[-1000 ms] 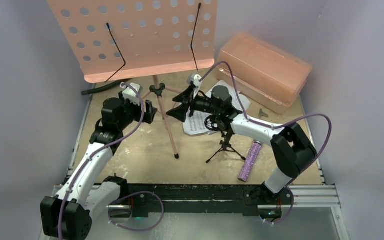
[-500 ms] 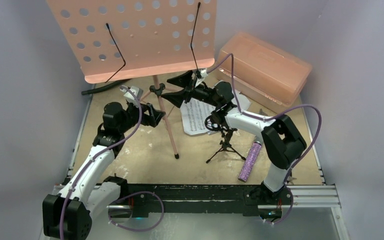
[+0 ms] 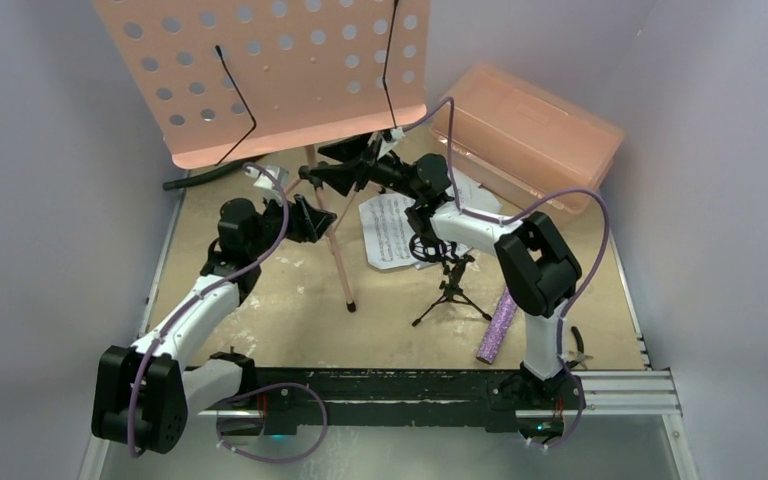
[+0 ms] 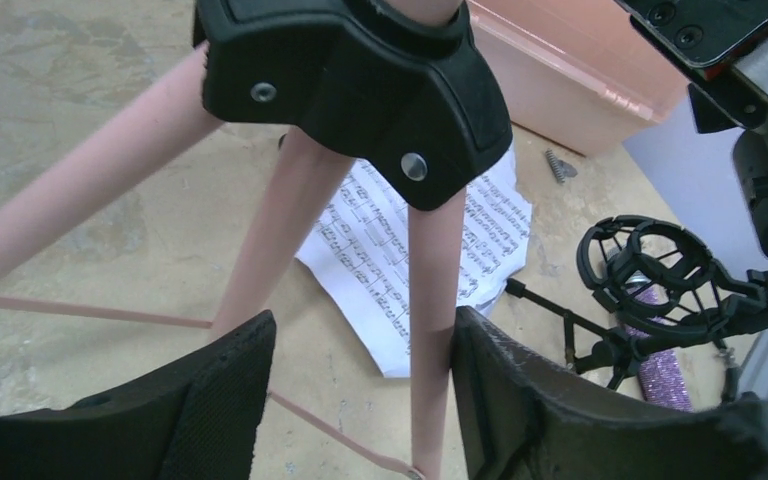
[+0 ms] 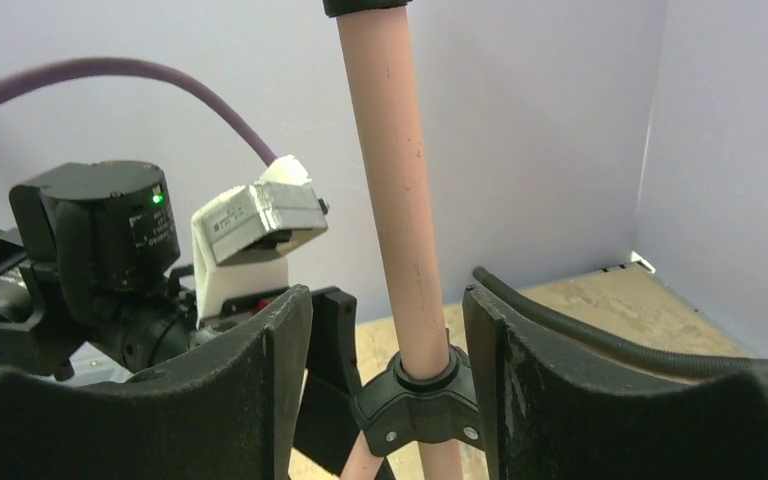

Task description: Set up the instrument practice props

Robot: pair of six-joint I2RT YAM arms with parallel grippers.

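Note:
The pink music stand [image 3: 280, 70] stands at the back, with its pole [image 5: 390, 180] rising from a black hub [image 4: 360, 90] over the tripod legs. My left gripper [image 4: 360, 330] is open around one leg [image 4: 430, 300]: the right finger touches it and the left finger stands apart. My right gripper [image 5: 388, 300] is open astride the pole just above the hub, with gaps on both sides. White sheet-music pages [image 3: 395, 230] lie flat on the table. The black tripod mic stand [image 3: 450, 280] stands beside them, and the purple glitter microphone [image 3: 497, 325] lies to its right.
A salmon plastic box [image 3: 530, 135] sits at the back right. Along the back left wall runs a black corrugated hose [image 5: 600, 335]. A black-handled tool [image 3: 578, 345] lies by the right rail. The grey walls stand close on three sides.
Both grippers have moved in to the stand's hub, the right one sweeping left and back to the pole. Both pairs of jaws have narrowed.

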